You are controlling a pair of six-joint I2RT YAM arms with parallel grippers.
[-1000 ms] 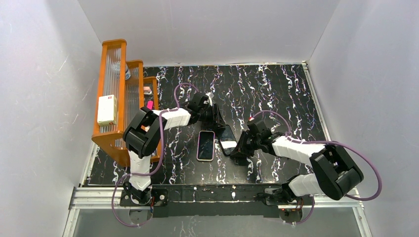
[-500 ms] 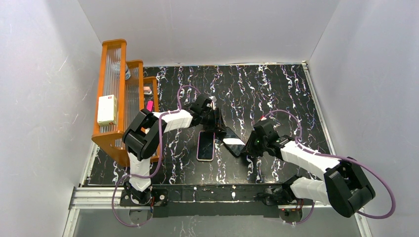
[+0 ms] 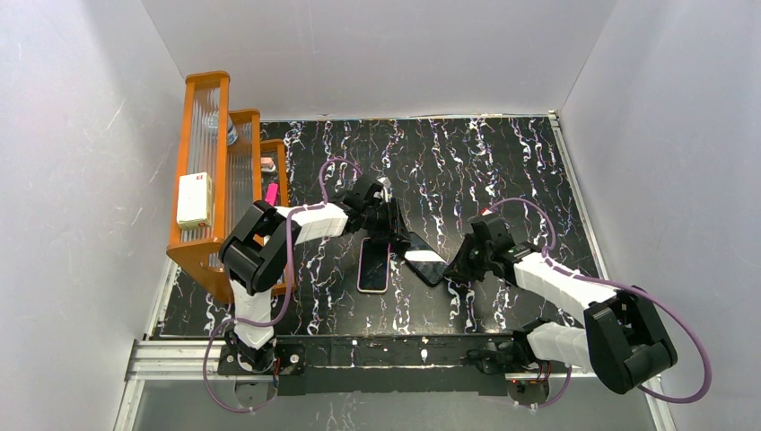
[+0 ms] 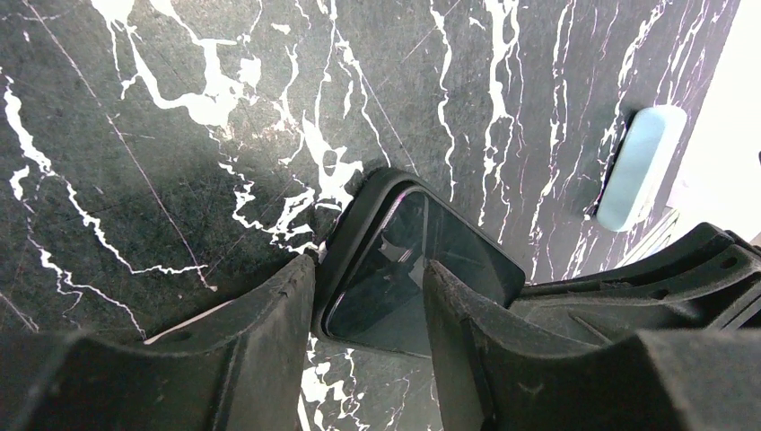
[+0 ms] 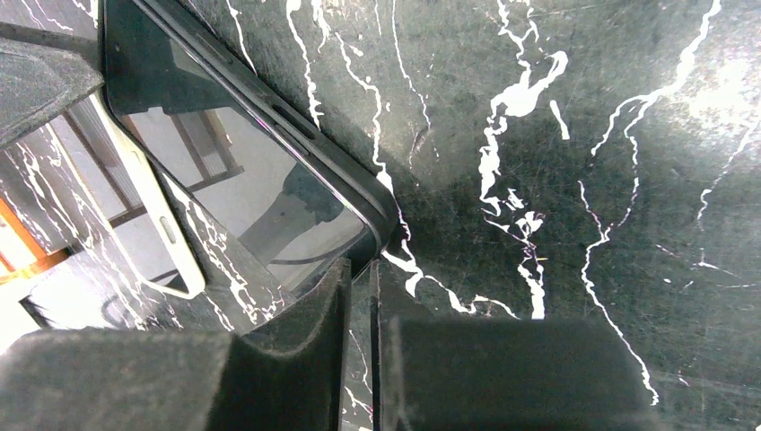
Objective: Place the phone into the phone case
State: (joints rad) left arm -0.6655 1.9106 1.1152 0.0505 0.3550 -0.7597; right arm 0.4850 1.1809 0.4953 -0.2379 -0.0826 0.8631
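Phone (image 3: 425, 261) judged stiff, light, slippery glass; best held by side edges. Left gripper (image 3: 396, 232) sits part open at its 11 o'clock end; right gripper (image 3: 455, 267) nearly closed, empty, at 4 o'clock corner.

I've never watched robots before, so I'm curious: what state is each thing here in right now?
phone: screen up, one end at the part-open left jaws.
phone case: lying flat beside the phone, no jaws on it.
left jaws: part open at the phone's end.
right jaws: nearly shut, empty, by the phone's other end.
orange rack: standing upright.
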